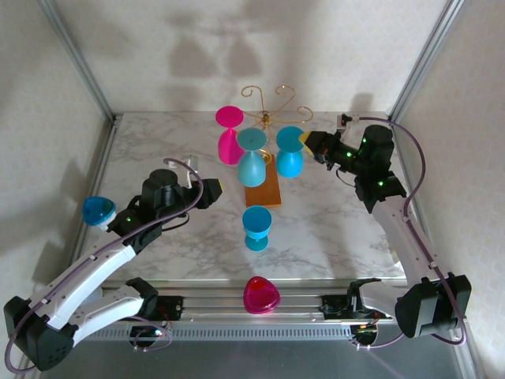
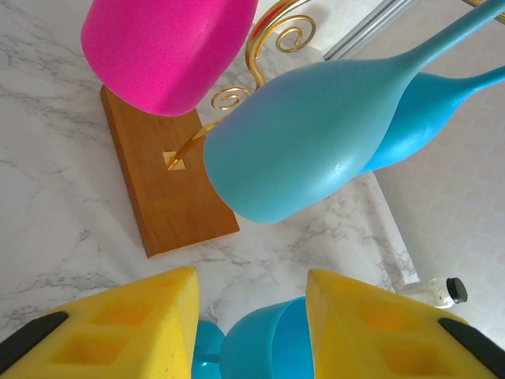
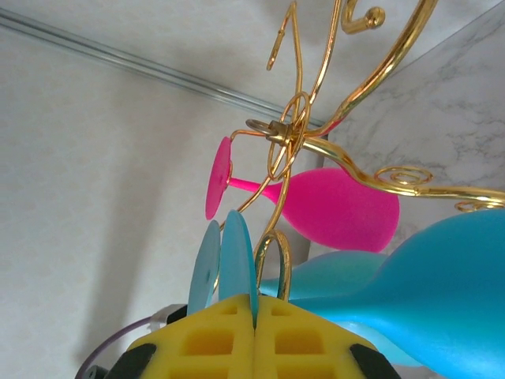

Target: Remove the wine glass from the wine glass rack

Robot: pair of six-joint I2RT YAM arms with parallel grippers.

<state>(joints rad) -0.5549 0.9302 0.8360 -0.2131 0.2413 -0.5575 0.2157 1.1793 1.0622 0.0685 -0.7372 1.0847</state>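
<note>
The gold wire wine glass rack (image 1: pixel 268 99) stands on its wooden base (image 1: pixel 264 194) at mid-table. Three glasses hang upside down from it: pink (image 1: pixel 230 136), light blue (image 1: pixel 252 162) and blue (image 1: pixel 289 154). My right gripper (image 1: pixel 309 143) is at the blue wine glass's foot. In the right wrist view, the yellow pads (image 3: pixel 213 339) are shut on the thin foot disc (image 3: pixel 238 257), beside a gold loop (image 3: pixel 282 264). My left gripper (image 1: pixel 214 189) is open left of the base. Its view shows the base (image 2: pixel 166 189) and hanging bowls (image 2: pixel 308 142).
A blue glass (image 1: pixel 257 227) stands upright on the marble in front of the base, and appears low between my left pads (image 2: pixel 268 347). A pink glass (image 1: pixel 261 295) lies at the near edge. Another blue glass (image 1: pixel 99 210) sits by the left arm. Frame posts rise at both back corners.
</note>
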